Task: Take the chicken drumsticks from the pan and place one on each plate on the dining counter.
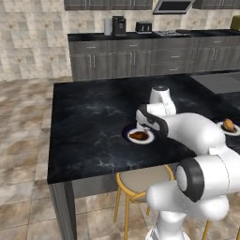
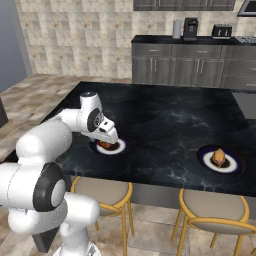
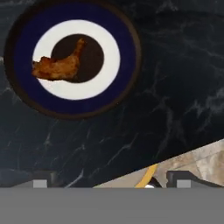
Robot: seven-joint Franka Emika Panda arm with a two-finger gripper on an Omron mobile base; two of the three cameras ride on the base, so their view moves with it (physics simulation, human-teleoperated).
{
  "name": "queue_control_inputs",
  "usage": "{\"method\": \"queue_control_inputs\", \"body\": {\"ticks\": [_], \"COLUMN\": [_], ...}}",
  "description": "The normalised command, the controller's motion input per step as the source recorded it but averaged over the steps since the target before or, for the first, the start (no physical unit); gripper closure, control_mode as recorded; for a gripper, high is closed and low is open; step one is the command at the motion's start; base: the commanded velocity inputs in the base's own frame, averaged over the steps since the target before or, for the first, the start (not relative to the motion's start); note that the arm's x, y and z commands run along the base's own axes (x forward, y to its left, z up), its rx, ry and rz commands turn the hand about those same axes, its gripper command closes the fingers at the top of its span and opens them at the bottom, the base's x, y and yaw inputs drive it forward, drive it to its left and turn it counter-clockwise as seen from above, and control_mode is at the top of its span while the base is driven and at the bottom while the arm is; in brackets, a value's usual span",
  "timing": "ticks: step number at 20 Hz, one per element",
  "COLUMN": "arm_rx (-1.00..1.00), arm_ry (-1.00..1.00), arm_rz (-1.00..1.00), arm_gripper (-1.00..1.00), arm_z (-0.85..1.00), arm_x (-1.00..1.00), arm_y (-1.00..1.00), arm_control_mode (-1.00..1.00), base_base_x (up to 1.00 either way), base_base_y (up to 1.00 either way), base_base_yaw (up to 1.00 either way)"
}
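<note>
So both plates look loaded already. The darker drumstick [image 3: 59, 65] sits on the near plate [image 3: 72, 59] in the upper left of the hand view, and the golden drumstick [image 2: 218, 157] sits on the other plate [image 2: 220, 160] at the right of the right base view, well apart from the first along the dining counter [image 2: 165, 125]. The claw [image 3: 109, 181] is empty with its tips spread wide at the bottom of the hand view, nothing between them. The relation that matters: the darker piece lies up and to the left of the claw in that frame, with bare black counter between them, so the claw isn't over the plate's middle — it's hanging off toward the counter edge, where a bit of floor and a yellow stool [image 2: 102, 192] frame peek in at lower right. The drumstick's long axis runs roughly left to right in the hand view, tilting up at the thin bone end on the right, fat end to the left. In the left base view the arm's hand [image 1: 152, 119] sits just beside that plate, at centre frame. My guess is the placing is done and the only move left is pulling clear.
</note>
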Motion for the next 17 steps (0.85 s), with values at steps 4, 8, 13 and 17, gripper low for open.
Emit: {"method": "queue_control_inputs", "body": {"ticks": [4, 8, 13, 17], "arm_rx": [0.0, 0.0, 0.0, -0.03], "arm_ry": [-0.07, -0.16, -0.17, -0.1], "arm_rz": [0.44, 0.36, 0.27, 0.09], "arm_gripper": [-1.0, -1.0, -1.0, -1.0], "arm_z": [0.1, 0.02, 0.03, 0.03], "arm_x": [-0.99, -0.97, -0.89, -0.79], "arm_y": [-0.03, 0.0, 0.0, 0.0], "arm_control_mode": [-1.0, -1.0, -1.0, -1.0], "base_base_x": [0.0, 0.0, 0.0, 0.0], "base_base_y": [0.0, 0.0, 0.0, 0.0], "base_base_yaw": [0.0, 0.0, 0.0, 0.0]}}
